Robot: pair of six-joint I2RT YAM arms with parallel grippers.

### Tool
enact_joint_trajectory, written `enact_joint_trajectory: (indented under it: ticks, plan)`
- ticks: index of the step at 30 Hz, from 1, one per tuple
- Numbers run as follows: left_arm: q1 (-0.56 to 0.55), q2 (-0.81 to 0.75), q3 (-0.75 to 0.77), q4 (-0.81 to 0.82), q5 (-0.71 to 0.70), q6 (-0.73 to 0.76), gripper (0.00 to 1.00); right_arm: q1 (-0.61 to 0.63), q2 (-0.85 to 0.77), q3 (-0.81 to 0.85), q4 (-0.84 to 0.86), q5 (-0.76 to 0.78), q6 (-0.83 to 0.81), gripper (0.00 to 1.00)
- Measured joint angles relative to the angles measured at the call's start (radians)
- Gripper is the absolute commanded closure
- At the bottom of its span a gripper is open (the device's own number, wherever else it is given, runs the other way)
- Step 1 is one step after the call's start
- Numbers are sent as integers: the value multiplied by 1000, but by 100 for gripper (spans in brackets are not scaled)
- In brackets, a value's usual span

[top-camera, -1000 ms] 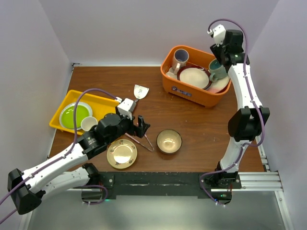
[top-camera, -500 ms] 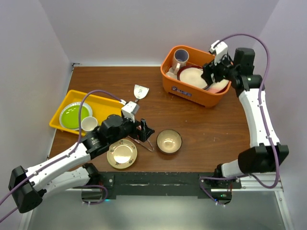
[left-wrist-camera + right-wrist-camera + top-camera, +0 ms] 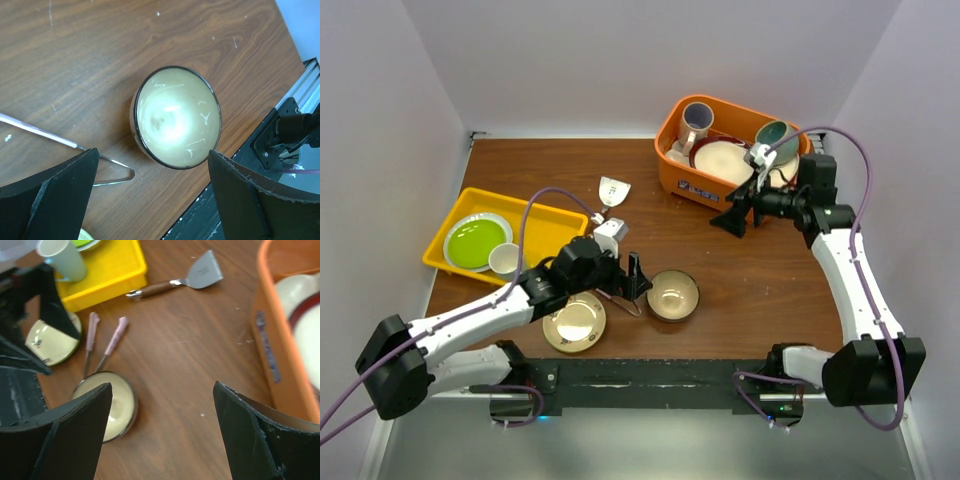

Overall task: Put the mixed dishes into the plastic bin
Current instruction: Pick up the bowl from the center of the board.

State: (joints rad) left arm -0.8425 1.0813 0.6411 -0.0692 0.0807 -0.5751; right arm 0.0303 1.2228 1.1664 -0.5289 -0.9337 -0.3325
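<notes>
Bowl (image 3: 175, 117) | straight ahead of our left gripper (image 3: 636, 278), jaws spread and empty | we judge it stiff, glazed-slick, chippable | pinch one rim wall | right gripper (image 3: 732, 222) also spread, empty

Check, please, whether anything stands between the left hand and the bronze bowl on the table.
Nothing visible does. The left hand is open with the bronze bowl directly ahead; the pink tongs lie off to one side.
</notes>
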Motion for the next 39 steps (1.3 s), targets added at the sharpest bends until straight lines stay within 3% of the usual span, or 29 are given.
enact_joint_trajectory:
  ticks: [6,12,24,39]
  plan:
    - [-12,95,5,-2,15,-17,8,0,-57,-124,30,-114,-8,2]
    - [-74,234,91,-48,-37,-17,16,0,-79,-192,49,-185,-25,2]
    - [-143,444,254,-164,-198,-16,47,0,-87,-260,88,-222,-27,2]
    - [-175,544,345,-243,-304,-7,82,0,-87,-271,92,-237,-50,2]
